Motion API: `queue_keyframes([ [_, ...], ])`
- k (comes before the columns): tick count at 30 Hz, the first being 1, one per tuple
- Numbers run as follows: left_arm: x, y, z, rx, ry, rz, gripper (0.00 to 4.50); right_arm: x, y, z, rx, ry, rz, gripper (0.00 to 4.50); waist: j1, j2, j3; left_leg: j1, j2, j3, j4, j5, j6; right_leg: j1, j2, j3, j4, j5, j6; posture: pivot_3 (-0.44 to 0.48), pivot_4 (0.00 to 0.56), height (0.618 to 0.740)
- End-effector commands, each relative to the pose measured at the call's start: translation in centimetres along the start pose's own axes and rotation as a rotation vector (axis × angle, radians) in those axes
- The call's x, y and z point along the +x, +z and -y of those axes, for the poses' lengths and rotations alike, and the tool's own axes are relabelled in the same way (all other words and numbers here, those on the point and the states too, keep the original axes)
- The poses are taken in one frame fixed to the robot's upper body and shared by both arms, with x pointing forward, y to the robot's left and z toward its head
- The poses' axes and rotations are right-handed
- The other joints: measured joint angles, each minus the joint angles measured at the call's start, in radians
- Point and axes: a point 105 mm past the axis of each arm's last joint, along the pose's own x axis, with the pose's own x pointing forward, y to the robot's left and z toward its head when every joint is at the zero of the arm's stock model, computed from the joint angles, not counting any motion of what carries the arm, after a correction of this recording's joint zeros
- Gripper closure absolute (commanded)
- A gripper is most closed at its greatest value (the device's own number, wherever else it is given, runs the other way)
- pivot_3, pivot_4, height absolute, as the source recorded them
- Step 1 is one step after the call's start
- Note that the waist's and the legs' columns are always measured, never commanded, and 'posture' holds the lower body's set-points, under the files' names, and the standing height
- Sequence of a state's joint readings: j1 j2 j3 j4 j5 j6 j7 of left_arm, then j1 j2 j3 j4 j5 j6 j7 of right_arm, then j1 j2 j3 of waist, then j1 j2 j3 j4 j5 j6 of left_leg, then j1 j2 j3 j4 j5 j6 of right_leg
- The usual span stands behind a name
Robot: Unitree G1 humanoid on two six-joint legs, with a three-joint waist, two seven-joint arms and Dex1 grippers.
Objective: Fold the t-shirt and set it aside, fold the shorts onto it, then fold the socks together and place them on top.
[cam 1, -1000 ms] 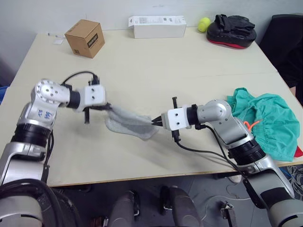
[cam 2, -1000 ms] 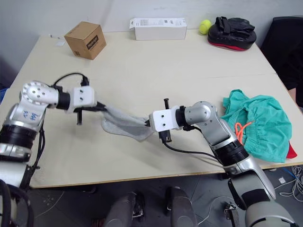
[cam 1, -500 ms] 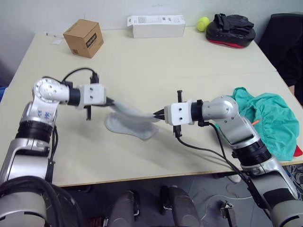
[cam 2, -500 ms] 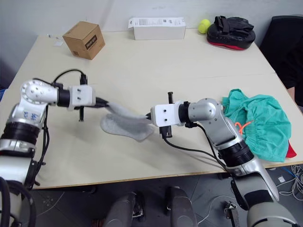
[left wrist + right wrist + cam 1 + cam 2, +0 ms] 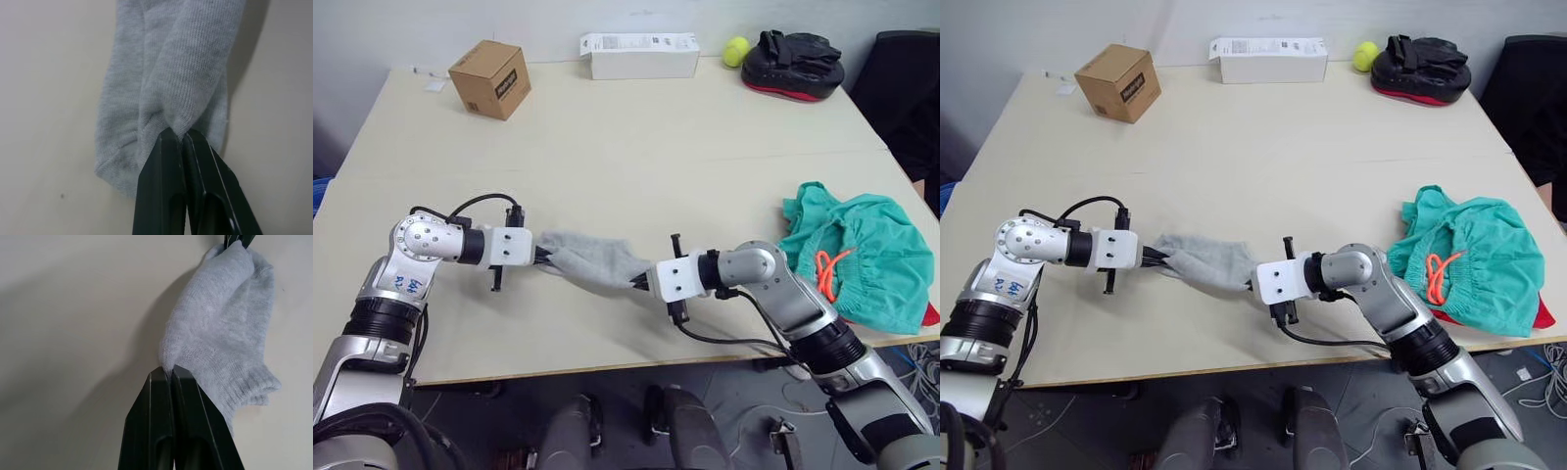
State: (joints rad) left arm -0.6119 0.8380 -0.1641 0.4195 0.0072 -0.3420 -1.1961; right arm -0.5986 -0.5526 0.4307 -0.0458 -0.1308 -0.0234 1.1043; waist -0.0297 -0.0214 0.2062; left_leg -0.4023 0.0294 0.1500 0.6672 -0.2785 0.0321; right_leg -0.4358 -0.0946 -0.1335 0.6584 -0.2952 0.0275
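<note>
The grey socks (image 5: 593, 262) lie bunched near the table's front edge, stretched between my two grippers. My left gripper (image 5: 543, 257) is shut on their left end, and the left wrist view shows the knit (image 5: 181, 63) pinched at the fingertips. My right gripper (image 5: 644, 282) is shut on their right end (image 5: 220, 323). The teal-green shorts (image 5: 862, 264), with an orange drawstring, lie crumpled at the table's right edge. A red sliver of the t-shirt (image 5: 930, 313) peeks out beneath them; the rest of it is hidden.
Along the table's back edge stand a cardboard box (image 5: 490, 78), a long white box (image 5: 639, 55), a tennis ball (image 5: 736, 50) and a black and red pad (image 5: 793, 64). A dark chair (image 5: 901, 78) stands beyond the right side.
Both grippers have come toward the table's front edge and down with the socks. The socks, earlier held higher and farther back, are now held lower and closer to the front.
</note>
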Motion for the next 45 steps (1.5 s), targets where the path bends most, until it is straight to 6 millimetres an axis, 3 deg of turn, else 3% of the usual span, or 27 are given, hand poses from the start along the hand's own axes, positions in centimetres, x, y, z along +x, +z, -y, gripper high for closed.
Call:
queue_keyframes([
  [1, -1.4, 0.6, 0.7, -0.046, -0.029, 0.019, 3.8, -0.3, 0.6, 0.0, -0.03, -0.005, 0.022, 4.08, 0.0, 0.0, 0.0, 0.0, 0.0, 0.0, 0.0, 0.0, 0.0, 0.0, 0.0, 0.0, 0.0, 0.0, 0.0, 0.0, 0.15, 0.74],
  [6, -3.0, 0.6, 2.1, -0.151, -0.116, -0.001, 2.24, -1.1, 1.5, 0.9, 0.02, -0.025, 0.071, 2.47, 0.002, 0.0, 0.0, 0.0, 0.0, 0.0, 0.0, 0.0, 0.0, 0.0, 0.0, 0.0, 0.0, 0.0, 0.0, 0.0, 0.15, 0.74],
  [9, -4.4, 1.2, 1.7, -0.29, -0.137, 0.022, 1.26, -2.1, 2.5, 2.1, 0.105, -0.04, 0.123, 2.42, 0.003, 0.0, 0.0, 0.0, 0.0, 0.0, 0.001, 0.0, 0.0, 0.0, 0.0, 0.0, 0.0, 0.0, 0.0, 0.0, 0.15, 0.74],
  [12, -5.1, 1.8, 0.4, -0.413, -0.128, 0.058, 1.26, -2.6, 2.9, 3.1, 0.163, -0.048, 0.141, 2.42, 0.007, 0.0, 0.0, 0.0, 0.0, -0.001, 0.001, 0.0, 0.0, 0.001, 0.0, 0.0, 0.0, 0.0, 0.0, 0.0, 0.15, 0.74],
  [16, -4.1, 1.6, -1.5, -0.486, -0.106, 0.052, 1.26, -2.5, 2.9, 4.1, 0.179, -0.067, 0.14, 2.42, 0.007, -0.001, 0.0, 0.0, 0.0, -0.002, 0.001, 0.0, 0.0, 0.002, 0.0, 0.0, 0.0, 0.0, 0.0, 0.0, 0.15, 0.74],
  [22, -1.8, 1.1, -2.6, -0.5, -0.183, 0.009, 1.26, -2.1, 3.5, 4.6, 0.18, -0.092, 0.155, 2.42, 0.003, -0.001, 0.0, -0.001, -0.001, -0.001, 0.001, 0.0, 0.0, 0.001, 0.001, 0.0, 0.001, 0.0, 0.0, 0.0, 0.15, 0.74],
  [31, -0.6, 0.4, -3.6, -0.527, -0.225, -0.027, 1.26, -2.3, 3.9, 4.5, 0.19, -0.128, 0.157, 2.42, 0.002, -0.001, 0.0, -0.002, 0.0, 0.0, 0.001, 0.0, 0.0, -0.002, 0.001, 0.0, 0.001, 0.0, 0.0, 0.0, 0.15, 0.74],
  [36, -0.2, 0.2, -3.2, -0.534, -0.266, -0.023, 2.49, -2.5, 3.8, 4.4, 0.197, -0.147, 0.15, 2.42, 0.002, -0.001, 0.0, -0.002, 0.0, 0.0, 0.001, 0.0, 0.0, -0.002, 0.001, 0.0, 0.001, 0.0, 0.0, 0.0, 0.15, 0.74],
  [42, -0.1, 0.4, -3.5, -0.542, -0.269, -0.011, 4.46, -2.5, 3.8, 4.3, 0.189, -0.144, 0.143, 2.42, 0.002, -0.002, 0.0, -0.002, 0.0, 0.0, 0.002, 0.0, 0.0, -0.002, 0.001, 0.0, 0.001, 0.0, 0.0, 0.0, 0.15, 0.74],
  [45, -0.6, 1.1, -4.1, -0.55, -0.271, 0.024, 4.46, -2.5, 3.7, 4.3, 0.188, -0.147, 0.141, 2.42, 0.002, -0.002, 0.0, -0.002, -0.001, 0.0, 0.002, 0.0, 0.0, -0.002, 0.0, 0.0, 0.001, 0.0, 0.0, 0.0, 0.15, 0.74],
])
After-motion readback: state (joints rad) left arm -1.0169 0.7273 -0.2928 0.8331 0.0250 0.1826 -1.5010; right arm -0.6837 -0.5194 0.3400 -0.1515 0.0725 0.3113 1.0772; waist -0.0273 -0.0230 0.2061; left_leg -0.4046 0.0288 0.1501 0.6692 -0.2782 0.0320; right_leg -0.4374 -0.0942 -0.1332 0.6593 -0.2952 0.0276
